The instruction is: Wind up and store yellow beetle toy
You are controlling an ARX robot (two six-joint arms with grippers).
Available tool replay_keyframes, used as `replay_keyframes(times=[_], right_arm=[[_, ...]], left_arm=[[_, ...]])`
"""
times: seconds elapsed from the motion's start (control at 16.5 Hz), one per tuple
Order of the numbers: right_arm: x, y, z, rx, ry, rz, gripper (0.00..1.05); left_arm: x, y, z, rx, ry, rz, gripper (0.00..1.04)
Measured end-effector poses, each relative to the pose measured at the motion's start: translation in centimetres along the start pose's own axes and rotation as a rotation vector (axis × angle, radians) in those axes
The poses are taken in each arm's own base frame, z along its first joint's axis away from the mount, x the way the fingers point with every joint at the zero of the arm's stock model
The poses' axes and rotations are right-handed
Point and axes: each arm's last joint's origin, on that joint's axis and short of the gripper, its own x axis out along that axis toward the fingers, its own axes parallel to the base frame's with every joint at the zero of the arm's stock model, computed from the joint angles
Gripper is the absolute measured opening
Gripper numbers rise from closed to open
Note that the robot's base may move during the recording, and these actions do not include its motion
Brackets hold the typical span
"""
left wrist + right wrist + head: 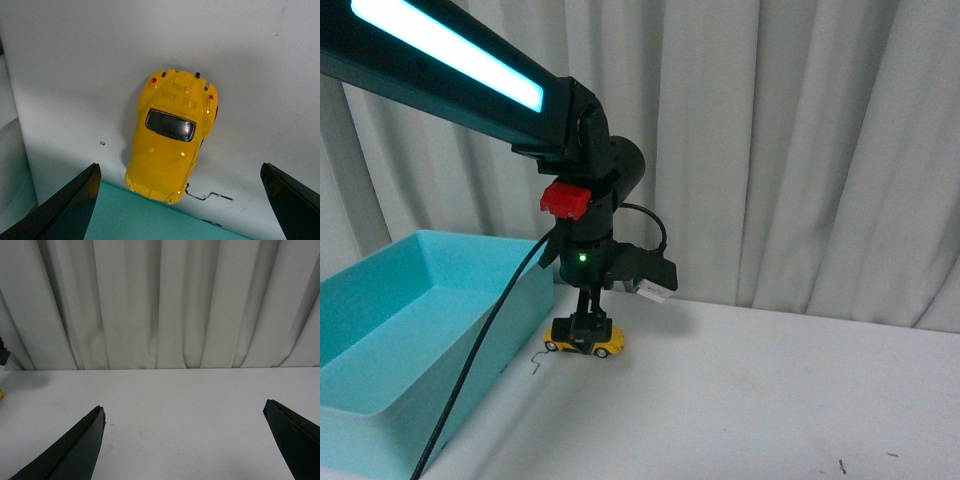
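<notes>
Beneath left gripper (588, 324) — yellow beetle toy (170, 135); jaws wide, wrist view.

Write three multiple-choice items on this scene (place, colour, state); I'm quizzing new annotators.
1. Where is the yellow beetle toy? A in the bin; B on the table beside the bin; C on the floor.
2. The bin's colour? A teal; B red; C white.
3. The left gripper is: A shut on the toy; B open, toy between its fingers; C out of view.
Answers: 1 B, it stands on the table by the bin's wall. 2 A, teal walls. 3 B, fingers wide apart, clear of the toy.
</notes>
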Motion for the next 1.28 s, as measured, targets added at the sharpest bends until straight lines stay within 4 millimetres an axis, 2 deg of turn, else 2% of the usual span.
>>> replay_keyframes(times=[0.43, 0.73, 0.91, 1.28], right_arm=[[0.0, 0.0, 0.0, 0.0, 0.0, 0.0, 0.98], [0.0, 0.0, 0.0, 0.0, 0.0, 0.0, 0.98], [0.0, 0.0, 0.0, 0.0, 0.0, 0.0, 0.98], [0.0, 0.0, 0.0, 0.0, 0.0, 0.0, 0.98]], left_arm=[[2.9, -0.1, 0.0, -0.04, 0.008, -0.038, 0.97], [2.9, 0.5, -0.4, -0.076, 0.012, -0.01, 0.48], [2.9, 0.5, -0.4, -0.061, 0.005, -0.006, 0.41], [2.2, 0.0, 0.2, 0.065, -0.09, -0.026, 0.4]])
